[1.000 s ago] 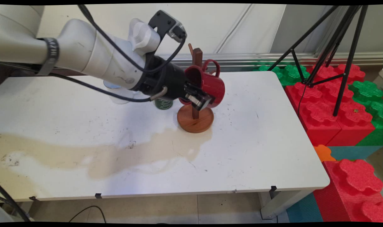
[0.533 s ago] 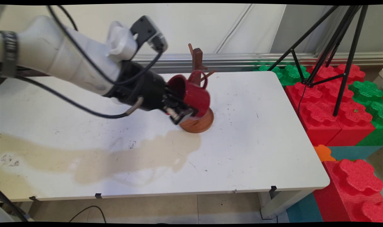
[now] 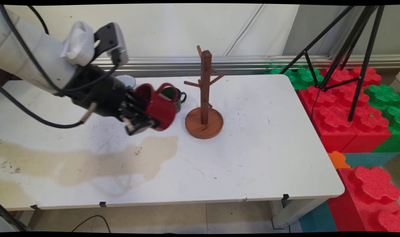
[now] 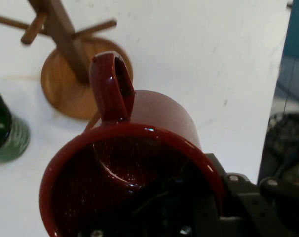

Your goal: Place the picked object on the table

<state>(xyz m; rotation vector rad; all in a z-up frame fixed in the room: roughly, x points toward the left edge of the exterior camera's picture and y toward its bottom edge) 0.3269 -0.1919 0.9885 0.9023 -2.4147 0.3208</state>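
A white table (image 3: 252, 158) bears a wooden mug tree (image 3: 204, 112), a green mug (image 3: 176, 96).

The main view looks down from above the white table's (image 3: 252, 158) near side, facing the far wall. The hand view rides close behind the red mug (image 4: 134, 168) — both views share it, the wooden mug tree (image 3: 204, 98) and the green mug (image 4: 6, 131).

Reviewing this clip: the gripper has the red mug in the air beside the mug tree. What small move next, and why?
Probably lower it toward the bare table: the gripper holds the red mug tilted on its side above the surface, clear of the mug tree and in front of the green mug.
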